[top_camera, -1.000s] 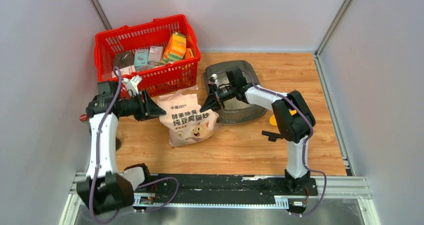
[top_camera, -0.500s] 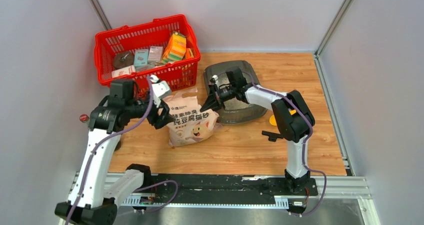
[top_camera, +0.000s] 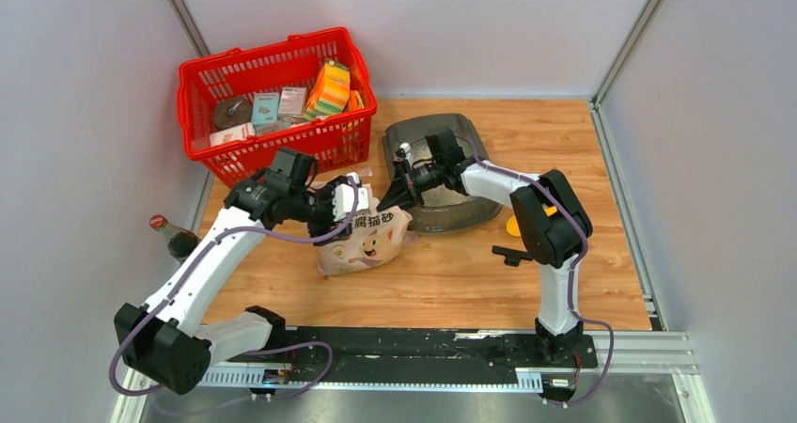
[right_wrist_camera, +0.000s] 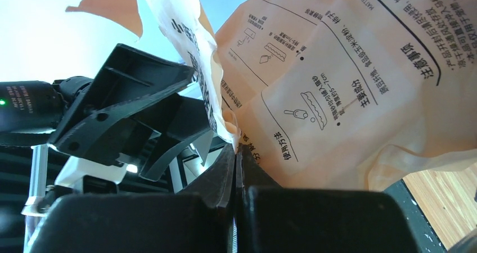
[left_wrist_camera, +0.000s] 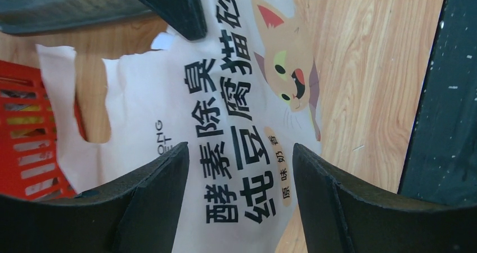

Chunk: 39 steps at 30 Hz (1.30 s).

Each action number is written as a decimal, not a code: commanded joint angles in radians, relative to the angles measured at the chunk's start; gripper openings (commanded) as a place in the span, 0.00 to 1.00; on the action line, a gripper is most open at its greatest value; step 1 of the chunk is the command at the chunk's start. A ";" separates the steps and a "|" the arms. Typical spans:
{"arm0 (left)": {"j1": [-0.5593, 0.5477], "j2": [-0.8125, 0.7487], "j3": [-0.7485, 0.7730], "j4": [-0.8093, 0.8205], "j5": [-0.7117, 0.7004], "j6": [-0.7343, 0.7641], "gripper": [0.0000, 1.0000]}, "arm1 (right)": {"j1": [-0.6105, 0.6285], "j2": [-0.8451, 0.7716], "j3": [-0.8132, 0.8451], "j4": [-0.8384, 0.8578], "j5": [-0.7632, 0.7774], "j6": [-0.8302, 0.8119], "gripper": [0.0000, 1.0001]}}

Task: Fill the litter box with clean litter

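Since a second ago the left arm has swung in from beside the basket [top_camera: 273, 52]; the left end effector [top_camera: 352, 197] hangs spread wide over the paper bag [top_camera: 367, 240]. On the counter [top_camera: 451, 273], the right end effector [right_wrist_camera: 236, 152] pinches the bag's top edge, with the litter box [top_camera: 479, 211] just behind

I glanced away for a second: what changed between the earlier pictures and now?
The left gripper swung rightward from beside the red mesh shopping basket and now hovers open over the beige paper bag printed with a cartoon cat. Unchanged: the right gripper stays pinched on the bag's top edge beside the dark grey plastic litter box.
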 commanded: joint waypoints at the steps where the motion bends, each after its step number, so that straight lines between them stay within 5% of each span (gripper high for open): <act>1: -0.018 0.017 -0.043 0.056 -0.025 0.110 0.74 | -0.027 -0.039 -0.023 -0.030 -0.018 0.007 0.00; 8: -0.022 0.049 -0.076 0.113 -0.037 0.131 0.58 | -0.028 -0.042 -0.025 -0.027 -0.015 0.004 0.00; 15: -0.022 0.032 -0.107 0.138 -0.045 0.065 0.18 | -0.038 -0.052 -0.029 -0.027 -0.016 0.001 0.00; 20: -0.022 -0.046 -0.176 0.211 -0.011 -0.100 0.04 | -0.080 -0.089 0.001 -0.030 -0.007 -0.080 0.01; 21: -0.022 -0.075 -0.187 0.245 -0.002 -0.132 0.00 | -0.093 -0.097 0.012 -0.049 -0.004 -0.136 0.07; 22: -0.022 -0.086 -0.213 0.265 0.021 -0.195 0.00 | -0.105 -0.108 0.031 -0.064 0.017 -0.178 0.24; 23: -0.022 -0.097 -0.225 0.307 0.035 -0.227 0.00 | -0.126 -0.126 0.044 -0.082 0.025 -0.224 0.28; 26: -0.022 -0.118 -0.271 0.401 0.055 -0.376 0.00 | -0.145 -0.164 0.164 -0.336 0.097 -0.626 0.41; 27: -0.022 -0.131 -0.282 0.427 0.057 -0.413 0.00 | -0.145 -0.175 0.213 -0.539 0.175 -0.784 0.42; 28: -0.022 -0.138 -0.303 0.452 0.067 -0.472 0.00 | -0.143 -0.186 0.251 -0.626 0.215 -1.035 0.42; 30: -0.022 -0.164 -0.320 0.525 0.076 -0.525 0.00 | -0.119 -0.250 0.307 -0.748 0.371 -1.254 0.46; 34: -0.022 -0.191 -0.357 0.601 0.081 -0.611 0.00 | -0.035 -0.452 0.129 -0.523 0.531 -1.531 0.63; 39: -0.018 -0.184 -0.363 0.633 0.049 -0.680 0.00 | 0.093 -0.588 -0.101 -0.317 0.594 -1.925 0.69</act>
